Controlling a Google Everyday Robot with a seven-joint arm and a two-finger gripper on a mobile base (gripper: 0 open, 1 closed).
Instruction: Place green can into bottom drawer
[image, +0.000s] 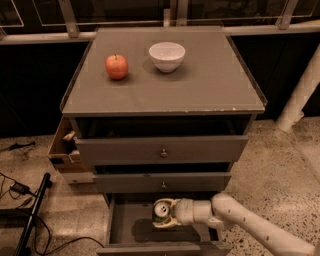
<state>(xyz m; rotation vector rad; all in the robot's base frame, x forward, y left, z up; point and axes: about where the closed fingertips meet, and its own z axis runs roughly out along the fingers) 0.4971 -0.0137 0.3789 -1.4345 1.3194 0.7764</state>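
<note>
The green can (161, 210) shows its silver top and pull-tab, upright inside the open bottom drawer (131, 226) of the grey cabinet. My gripper (163, 214) reaches in from the right on a white arm, and its fingers (165, 223) wrap around the can. The can hangs over the drawer's flat grey floor, near the drawer's middle. I cannot tell if it touches the floor. The can's green sides are mostly hidden by the fingers.
A red apple (116, 66) and a white bowl (167, 55) stand on the cabinet top. The two upper drawers (162, 149) are slightly pulled out. A cardboard box (63, 147) sits at the cabinet's left; cables and a black pole (31, 215) lie on the floor.
</note>
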